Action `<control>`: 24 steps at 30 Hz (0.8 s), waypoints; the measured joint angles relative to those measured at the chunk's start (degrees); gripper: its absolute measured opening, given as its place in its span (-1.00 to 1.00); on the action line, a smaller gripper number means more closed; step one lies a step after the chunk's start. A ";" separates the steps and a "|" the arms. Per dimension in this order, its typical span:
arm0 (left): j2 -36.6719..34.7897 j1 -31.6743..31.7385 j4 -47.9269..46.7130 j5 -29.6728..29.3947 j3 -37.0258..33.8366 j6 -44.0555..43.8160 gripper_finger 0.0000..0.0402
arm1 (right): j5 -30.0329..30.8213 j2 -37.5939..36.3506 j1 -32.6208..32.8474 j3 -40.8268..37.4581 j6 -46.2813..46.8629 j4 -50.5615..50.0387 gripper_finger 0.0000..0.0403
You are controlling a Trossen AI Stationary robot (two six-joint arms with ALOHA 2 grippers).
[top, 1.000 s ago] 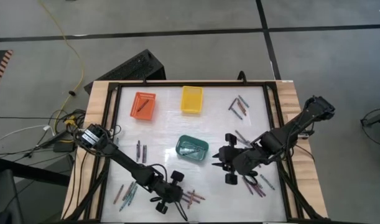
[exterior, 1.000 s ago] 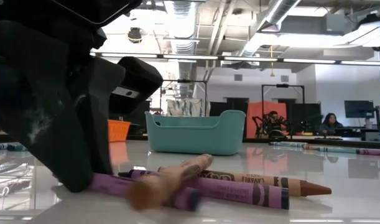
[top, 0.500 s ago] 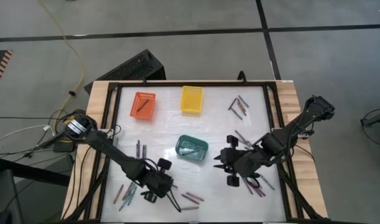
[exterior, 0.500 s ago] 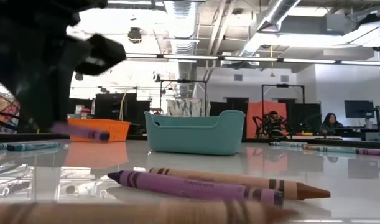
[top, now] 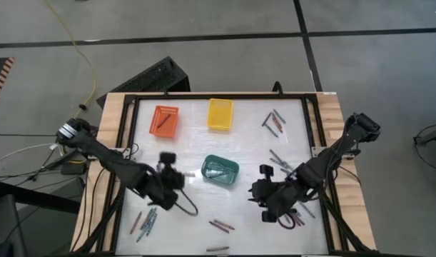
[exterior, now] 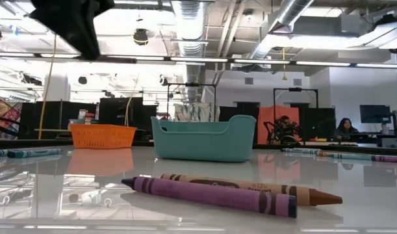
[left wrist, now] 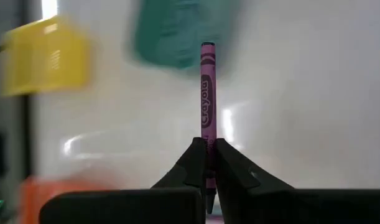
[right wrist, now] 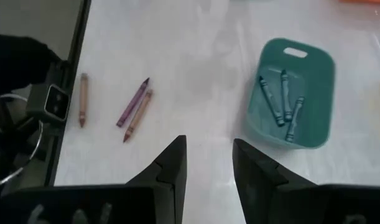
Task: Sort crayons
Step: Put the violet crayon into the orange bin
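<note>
2 dark robot arms worked over a white counter. The left gripper was pinched shut on a purple crayon, which stood straight out past its fingertips; in the high view this gripper hung above the counter's left half, beside the teal basket. The right gripper, fingers spread and holding nothing, hovered over the right half, near the front edge. 3 teal crayons lay inside the teal basket. An orange basket and a yellow basket sat near the back edge. Loose crayons lay scattered: 1 purple-and-brown pair near the front edge, others towards the back right corner.
</note>
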 joint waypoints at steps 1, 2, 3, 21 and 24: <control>-1.38 0.79 -1.92 -1.53 0.00 -1.54 -0.98 | 0.01 0.39 0.13 0.00 0.00 0.00 -0.39; -2.63 1.66 -4.02 -2.76 0.00 -3.18 -0.98 | 0.03 0.88 0.40 0.00 0.25 0.13 -0.39; -3.91 2.80 -6.16 -3.73 0.00 -5.12 -0.98 | 0.20 1.21 0.61 0.00 0.64 0.06 -0.39; -11.36 41.24 -12.01 2.55 -7.05 -3.49 -0.98 | 6.45 6.56 6.03 -0.02 12.94 -5.89 -0.39; -11.36 48.12 -5.77 7.39 -9.76 1.18 -0.98 | 8.69 6.54 7.52 -0.02 16.48 -8.32 -0.39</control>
